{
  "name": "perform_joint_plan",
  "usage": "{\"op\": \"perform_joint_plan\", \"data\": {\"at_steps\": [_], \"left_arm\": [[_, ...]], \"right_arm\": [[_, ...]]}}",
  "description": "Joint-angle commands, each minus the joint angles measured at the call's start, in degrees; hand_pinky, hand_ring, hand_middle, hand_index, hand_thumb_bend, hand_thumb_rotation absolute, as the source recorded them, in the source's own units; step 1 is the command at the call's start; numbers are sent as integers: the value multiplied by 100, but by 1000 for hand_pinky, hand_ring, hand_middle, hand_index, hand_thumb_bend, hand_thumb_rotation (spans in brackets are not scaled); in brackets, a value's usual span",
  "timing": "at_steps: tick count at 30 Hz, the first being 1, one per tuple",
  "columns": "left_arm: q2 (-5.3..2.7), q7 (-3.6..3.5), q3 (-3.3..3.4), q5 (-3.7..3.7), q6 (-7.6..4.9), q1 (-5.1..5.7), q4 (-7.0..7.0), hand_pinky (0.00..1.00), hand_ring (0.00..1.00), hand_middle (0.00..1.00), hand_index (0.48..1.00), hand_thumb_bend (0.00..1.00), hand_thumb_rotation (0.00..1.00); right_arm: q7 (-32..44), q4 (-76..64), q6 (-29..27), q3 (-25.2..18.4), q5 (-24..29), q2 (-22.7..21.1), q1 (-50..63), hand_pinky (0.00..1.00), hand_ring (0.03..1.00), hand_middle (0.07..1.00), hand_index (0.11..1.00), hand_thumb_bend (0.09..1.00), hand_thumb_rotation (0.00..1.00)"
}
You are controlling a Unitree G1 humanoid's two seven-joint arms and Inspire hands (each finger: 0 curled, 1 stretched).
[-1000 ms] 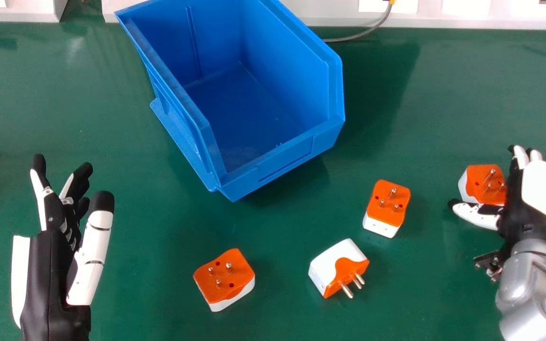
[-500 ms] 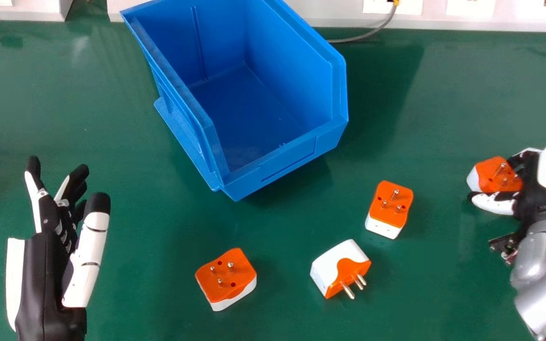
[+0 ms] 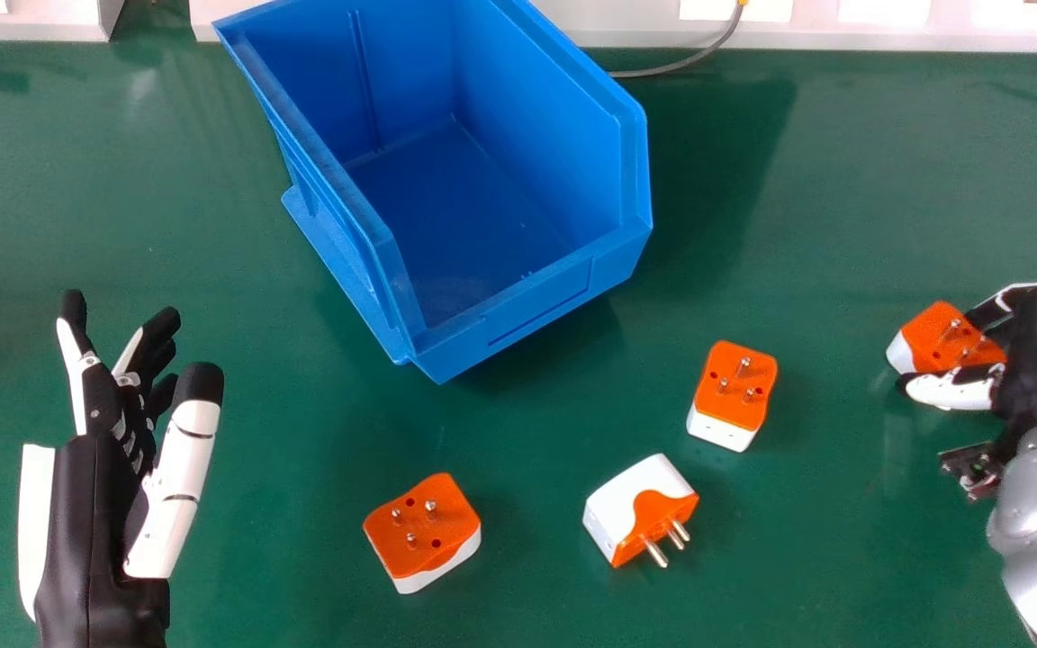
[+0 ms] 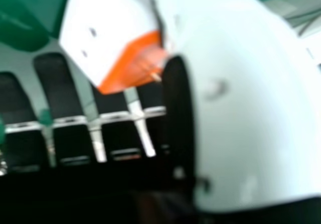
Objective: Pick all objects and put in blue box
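Adapter (image 3: 936,336) between right thumb (image 3: 952,390) and fingers (image 3: 989,312).

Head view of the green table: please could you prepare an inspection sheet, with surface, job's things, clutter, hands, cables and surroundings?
Surface: smooth green table, with shadows around the box.
Job's things: open blue plastic box, upright; three orange-and-white plug adapters outside it on the table; a fourth adapter in the right hand.
Clutter: nothing seen.
Hands: left hand open; right hand holding the fourth adapter between thumb and fingers.
Cables: grey cable at the far edge.
Surroundings: pale panels behind the table.
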Motion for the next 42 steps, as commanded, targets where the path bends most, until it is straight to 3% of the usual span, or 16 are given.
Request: {"op": "perform_joint_plan", "data": {"at_steps": [1, 6, 9, 15, 17, 20, 25, 32, 39, 42], "left_arm": [[41, -4, 15, -30, 3, -4, -145, 900, 920, 909, 908, 619, 760], [39, 8, 9, -8, -4, -31, -132, 892, 919, 906, 907, 616, 749], [46, 19, 18, 4, -22, -60, -100, 895, 920, 904, 902, 600, 754], [45, 69, 35, 58, -2, -83, -124, 876, 906, 893, 897, 593, 751], [60, 91, 45, 97, -1, -96, -111, 868, 900, 888, 892, 588, 755], [70, 88, 52, 88, 13, -116, -104, 869, 898, 887, 892, 580, 768], [51, 38, 51, -18, 74, -136, -133, 891, 913, 895, 895, 593, 749], [32, 100, 50, 45, 90, -173, -140, 877, 904, 888, 885, 579, 733], [13, 145, 37, 124, 100, -184, -165, 855, 895, 886, 883, 573, 746], [11, 146, 43, 114, 112, -195, -155, 856, 896, 884, 882, 576, 744]], "right_arm": [[89, 23, 81, -19, 81, 5, 224, 366, 475, 558, 493, 492, 122], [121, -502, 233, -101, 144, 17, 444, 410, 523, 599, 493, 487, 135], [75, -1071, 338, -200, 169, 54, 686, 379, 492, 571, 493, 486, 139], [-139, -2660, 364, -319, -49, 134, 1380, 164, 226, 308, 483, 489, 130], [-149, -3198, 241, -396, -21, 182, 1614, 115, 164, 232, 476, 490, 126], [-92, -3958, 142, -483, 9, 268, 1922, 82, 120, 168, 470, 490, 124], [-38, -4880, 79, -478, -219, 350, 2240, 84, 116, 169, 470, 491, 122], [350, -5930, -73, -402, -275, 525, 2469, 63, 91, 143, 470, 487, 127], [519, -6391, -434, 79, -803, 620, 2455, 69, 97, 156, 469, 487, 128], [658, -6345, -585, 302, -867, 758, 2284, 60, 86, 142, 469, 487, 127]]}}
